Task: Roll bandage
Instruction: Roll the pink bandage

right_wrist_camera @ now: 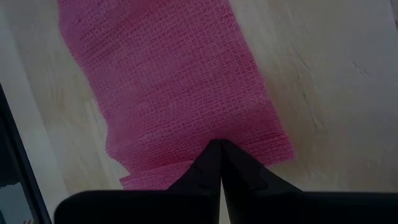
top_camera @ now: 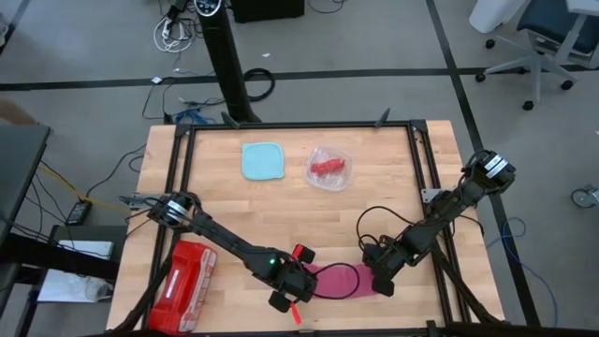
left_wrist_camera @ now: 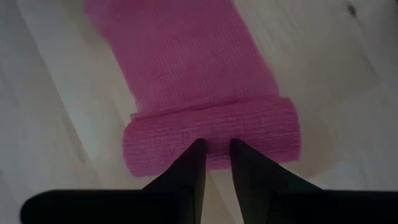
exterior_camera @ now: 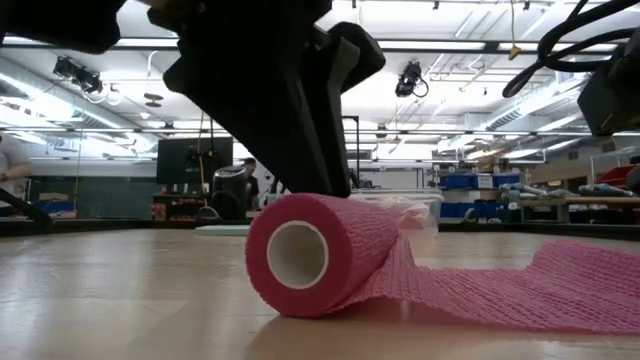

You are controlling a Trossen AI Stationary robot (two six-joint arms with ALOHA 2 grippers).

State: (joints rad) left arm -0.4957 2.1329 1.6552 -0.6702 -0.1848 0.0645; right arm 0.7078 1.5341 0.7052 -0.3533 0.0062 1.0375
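The bandage (left_wrist_camera: 208, 140) is being found part-rolled at the table's near edge, its roll axis lying crosswise to the flat tail. The left gripper (left_wrist_camera: 216, 148) is being held against the roll, fingers slightly apart, clamping nothing. Farther along, the tail end is being pinned by the right gripper (right_wrist_camera: 219, 148), fingers together.

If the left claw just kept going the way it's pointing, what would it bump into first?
Most likely the rolled part of the bandage: the left gripper sits right at the roll, fingers slightly apart. Whether it already touches is unclear.
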